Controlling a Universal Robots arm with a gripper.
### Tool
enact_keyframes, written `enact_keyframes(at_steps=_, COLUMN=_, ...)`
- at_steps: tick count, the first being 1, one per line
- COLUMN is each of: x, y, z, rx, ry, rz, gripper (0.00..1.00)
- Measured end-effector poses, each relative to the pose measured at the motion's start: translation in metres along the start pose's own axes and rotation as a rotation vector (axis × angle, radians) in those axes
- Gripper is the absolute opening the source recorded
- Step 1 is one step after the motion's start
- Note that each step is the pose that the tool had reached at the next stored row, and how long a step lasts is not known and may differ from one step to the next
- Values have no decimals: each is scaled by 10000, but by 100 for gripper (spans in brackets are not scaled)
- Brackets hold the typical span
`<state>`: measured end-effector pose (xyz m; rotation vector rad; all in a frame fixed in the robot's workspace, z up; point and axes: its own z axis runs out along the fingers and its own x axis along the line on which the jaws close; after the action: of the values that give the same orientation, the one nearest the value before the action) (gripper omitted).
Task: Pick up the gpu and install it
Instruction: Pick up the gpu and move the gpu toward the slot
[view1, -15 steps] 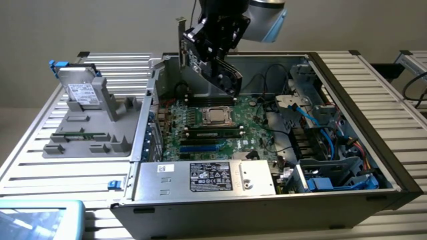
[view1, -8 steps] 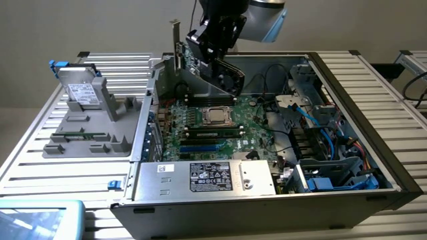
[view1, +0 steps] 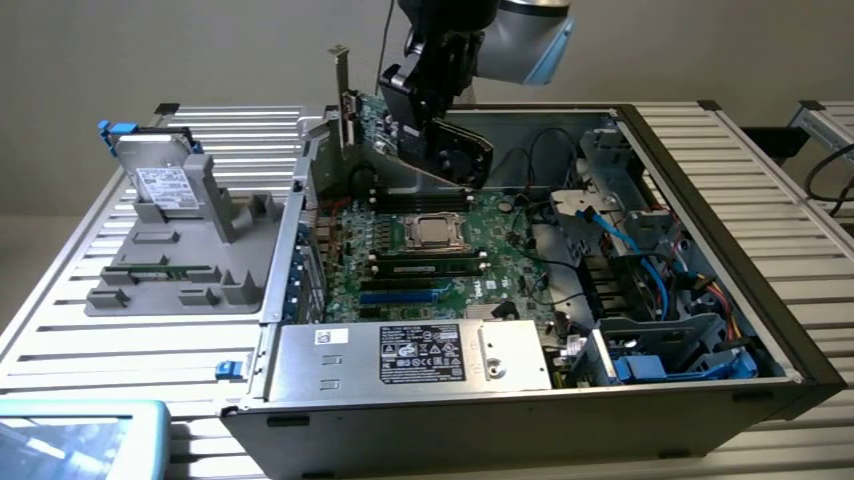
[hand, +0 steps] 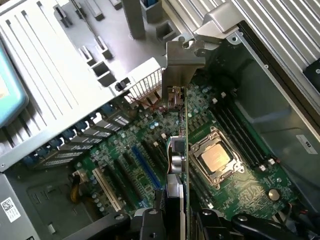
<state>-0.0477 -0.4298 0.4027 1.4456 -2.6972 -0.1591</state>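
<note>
Exterior view, item held: gpu (view1: 414, 140), green board with a black cooler face, carried in the air over the rear part of the open computer case (view1: 727, 215) and touching nothing but the gripper.

- End effector: gripper (view1: 430, 100) clamped across the card's faces, one finger on each side. In the wrist view the gripper (hand: 177, 222) grips the near end of the gpu (hand: 183, 140), which is seen edge-on.
- Long axis: runs from the grip out to the silver end bracket (view1: 340, 75), which is the high end in the exterior view, so the card hangs tilted, not level. In the wrist view the bracket (hand: 185, 60) sits over the case's vented rear wall.
- Governing relation: the card hovers above the motherboard (view1: 350, 262), over the strip between the CPU socket (view1: 434, 232) and the blue expansion slot. The blue expansion slot (view1: 400, 297) lies lower and nearer the power supply (view1: 414, 355), apart from the card. In the wrist view that blue slot (hand: 147, 167) lies to one side of the card's edge and appears skewed to it, so by judgement the two are not lined up.
- Arm pose: arm (view1: 527, 40) enters from above, its wrist pitched downward and leaning toward the exterior view's left.
</note>
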Motion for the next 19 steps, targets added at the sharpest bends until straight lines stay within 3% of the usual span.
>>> enact_keyframes(at_steps=19, x=0, y=-1, z=9, rx=108, ry=414, rz=-3429, gripper=29)
